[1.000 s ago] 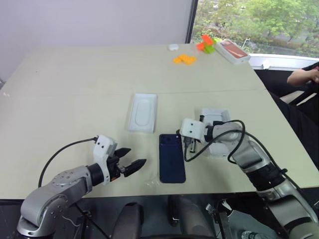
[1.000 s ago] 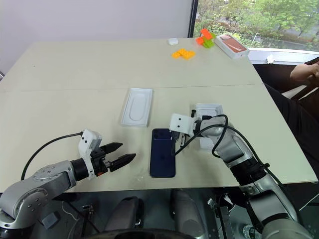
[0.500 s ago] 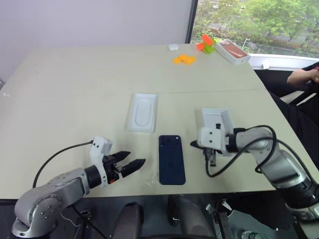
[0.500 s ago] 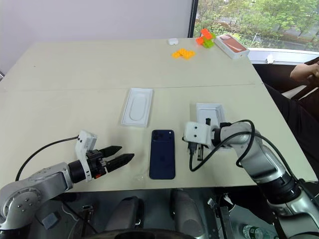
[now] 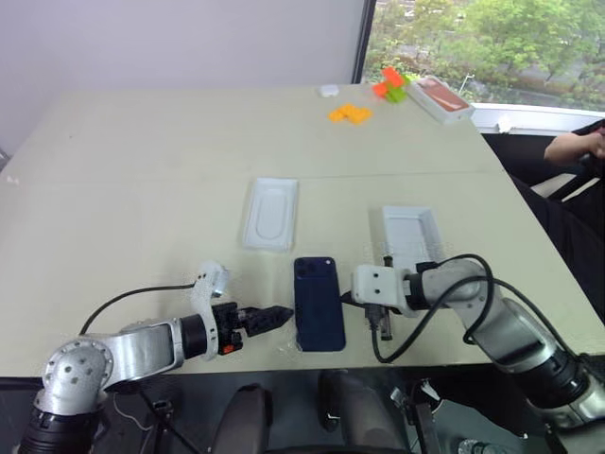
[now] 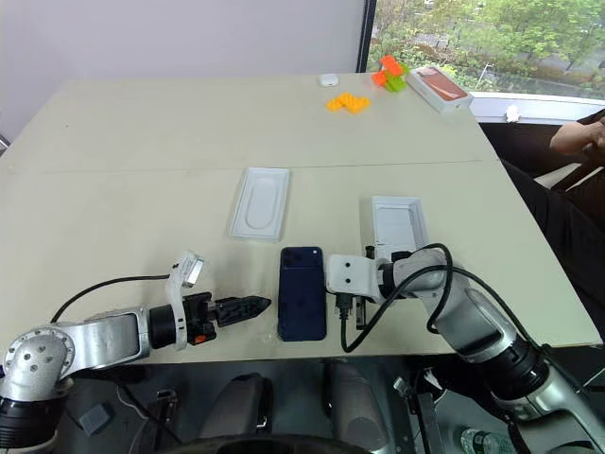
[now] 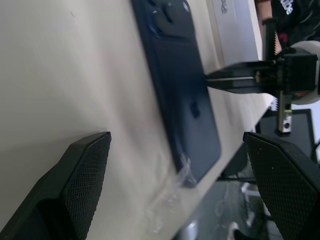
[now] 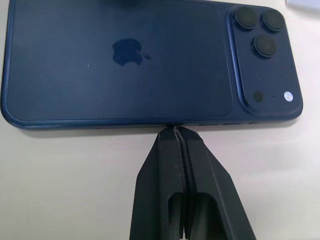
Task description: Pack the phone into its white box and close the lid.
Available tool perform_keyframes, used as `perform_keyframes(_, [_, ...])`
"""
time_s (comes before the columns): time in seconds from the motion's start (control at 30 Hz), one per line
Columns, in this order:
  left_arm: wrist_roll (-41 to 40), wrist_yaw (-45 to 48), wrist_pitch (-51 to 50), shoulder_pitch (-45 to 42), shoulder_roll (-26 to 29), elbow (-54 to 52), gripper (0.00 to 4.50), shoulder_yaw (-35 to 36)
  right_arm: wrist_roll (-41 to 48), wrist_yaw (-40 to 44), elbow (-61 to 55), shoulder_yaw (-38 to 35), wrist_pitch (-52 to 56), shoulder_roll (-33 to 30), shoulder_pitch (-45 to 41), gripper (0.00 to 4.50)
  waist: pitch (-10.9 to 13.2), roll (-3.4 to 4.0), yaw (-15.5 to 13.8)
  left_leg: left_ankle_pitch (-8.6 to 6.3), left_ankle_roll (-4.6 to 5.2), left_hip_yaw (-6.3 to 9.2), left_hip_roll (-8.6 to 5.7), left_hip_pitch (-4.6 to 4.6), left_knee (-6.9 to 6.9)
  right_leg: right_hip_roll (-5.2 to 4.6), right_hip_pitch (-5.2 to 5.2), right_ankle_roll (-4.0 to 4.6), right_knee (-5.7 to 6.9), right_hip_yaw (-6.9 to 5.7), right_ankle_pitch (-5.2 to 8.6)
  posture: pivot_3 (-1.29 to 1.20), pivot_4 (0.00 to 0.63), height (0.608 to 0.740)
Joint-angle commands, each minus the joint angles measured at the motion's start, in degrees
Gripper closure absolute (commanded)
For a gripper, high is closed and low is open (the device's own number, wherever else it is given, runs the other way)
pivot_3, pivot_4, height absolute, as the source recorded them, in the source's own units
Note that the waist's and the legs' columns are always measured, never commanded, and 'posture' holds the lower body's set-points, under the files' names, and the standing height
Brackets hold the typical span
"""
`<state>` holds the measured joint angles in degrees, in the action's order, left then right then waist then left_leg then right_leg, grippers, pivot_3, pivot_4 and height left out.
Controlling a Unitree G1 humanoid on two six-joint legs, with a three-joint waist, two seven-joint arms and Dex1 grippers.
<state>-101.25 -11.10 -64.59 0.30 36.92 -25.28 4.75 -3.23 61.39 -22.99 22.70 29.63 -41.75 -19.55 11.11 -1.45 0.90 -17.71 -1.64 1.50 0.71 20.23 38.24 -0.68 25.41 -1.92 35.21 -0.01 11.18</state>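
The dark navy phone (image 5: 318,303) lies face down near the table's front edge, its camera bump at the far end. My right gripper (image 5: 344,299) is shut, and its joined tips (image 8: 174,131) touch the middle of the phone's right long edge. My left gripper (image 5: 282,313) is open just left of the phone and points at it, its fingers (image 7: 75,185) wide apart. The white box (image 5: 408,235) lies open side up, behind the right gripper. The lid is off.
A white tray (image 5: 270,214) with an oval recess lies behind and left of the phone. A scrap of clear film (image 5: 284,348) sits at the table's front edge. Orange blocks (image 5: 350,113), red and green blocks (image 5: 390,83) and an orange-topped box (image 5: 442,97) sit far back. A person's arm (image 5: 577,144) is at the right.
The right gripper left the phone's far right corner, swung out, and now touches its right edge mid-length. The phone slid slightly left. The left gripper rolled and moved toward the phone.
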Motion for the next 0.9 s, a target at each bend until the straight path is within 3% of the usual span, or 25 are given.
perform_keyframes(0.03, [-4.14, -2.64, 2.41, 0.59, 1.66, -0.62, 0.0, -2.41, 0.75, -0.17, -0.8, 1.36, 0.08, 2.06, -2.19, 4.45, 0.0, 0.01, -0.06, 0.0, 0.0, 0.0, 0.01, 0.01, 0.0, 0.01, 0.0, 0.0, 0.0, -0.01, 0.0, 0.0, 0.15, 0.733])
perform_keyframes(0.67, [-8.44, -5.77, 12.7, 3.07, 2.47, -1.36, 0.0, -5.24, 0.79, -1.05, 5.72, 5.93, -2.85, 9.75, -7.09, 4.45, -0.01, 0.02, -0.21, 0.01, -0.02, -0.05, -0.06, 0.02, 0.01, -0.08, -0.02, 0.03, -0.02, -0.01, -0.01, 0.0, 0.15, 0.733])
perform_keyframes(0.9, [-7.63, -5.95, 15.36, 4.69, 3.74, -2.07, 0.0, -2.94, 0.9, -1.41, 6.11, 3.25, -3.95, 8.24, -8.42, 4.45, -0.01, 0.03, -0.2, 0.01, -0.02, -0.05, -0.06, 0.02, 0.0, -0.07, -0.01, 0.03, -0.02, -0.01, -0.01, 0.0, 0.15, 0.733])
